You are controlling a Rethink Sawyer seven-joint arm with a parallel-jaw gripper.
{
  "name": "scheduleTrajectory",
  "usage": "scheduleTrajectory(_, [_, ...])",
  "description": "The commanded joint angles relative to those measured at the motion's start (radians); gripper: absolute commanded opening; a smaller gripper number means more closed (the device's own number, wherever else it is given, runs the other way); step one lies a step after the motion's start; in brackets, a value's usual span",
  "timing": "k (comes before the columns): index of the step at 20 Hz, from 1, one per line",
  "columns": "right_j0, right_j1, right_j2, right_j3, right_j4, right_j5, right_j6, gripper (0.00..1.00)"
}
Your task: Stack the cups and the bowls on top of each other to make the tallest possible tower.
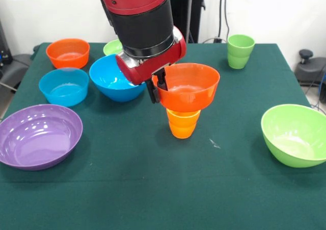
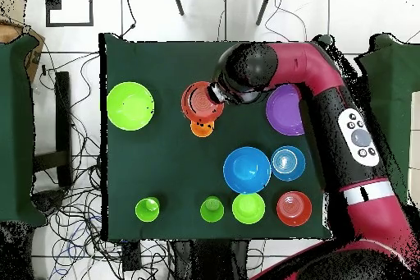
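In the front view the red and black arm comes down over the middle of the dark green table (image 1: 153,189). Its gripper (image 1: 157,90) is closed on the left rim of a glossy orange plastic bowl (image 1: 187,86), one dark finger outside the wall and the other inside. This bowl is held in the air, above and to one side of a small orange plastic cup (image 1: 183,124), which stands on the cloth; the two are not stacked. Just left of the gripper is a deep blue plastic bowl (image 1: 111,77), partly hidden by the arm. Beside it, further left, stands a light blue bowl (image 1: 64,86), and behind that a second orange bowl (image 1: 68,52). A small lime green bowl (image 1: 112,47) shows behind the arm. A wide purple plastic bowl (image 1: 38,135) lies at the near left, a large lime green bowl (image 1: 294,134) at the near right, and a green tapered cup (image 1: 240,51) stands alone at the far right.

In the overhead view the held orange bowl (image 2: 201,101) covers most of the orange cup (image 2: 202,129), whose edge shows just below it. The wrist hides the fingers here. The purple bowl (image 2: 287,112) is partly under the arm. The large lime bowl (image 2: 130,105) lies well apart on the left. Another green cup (image 2: 212,208) stands between the first green cup (image 2: 148,208) and the small lime bowl (image 2: 248,208)
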Motion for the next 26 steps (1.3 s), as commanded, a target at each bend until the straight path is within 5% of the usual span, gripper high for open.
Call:
scheduleTrajectory(1, [0.042, -0.006, -0.041, -0.028, -0.078, 0.063, -0.316, 0.0])
scheduleTrajectory(15, [0.097, -0.03, -0.108, 0.013, -0.112, 0.058, -0.229, 0.0])
scheduleTrajectory(26, [0.091, -0.043, -0.12, 0.044, -0.129, 0.048, -0.262, 0.0])
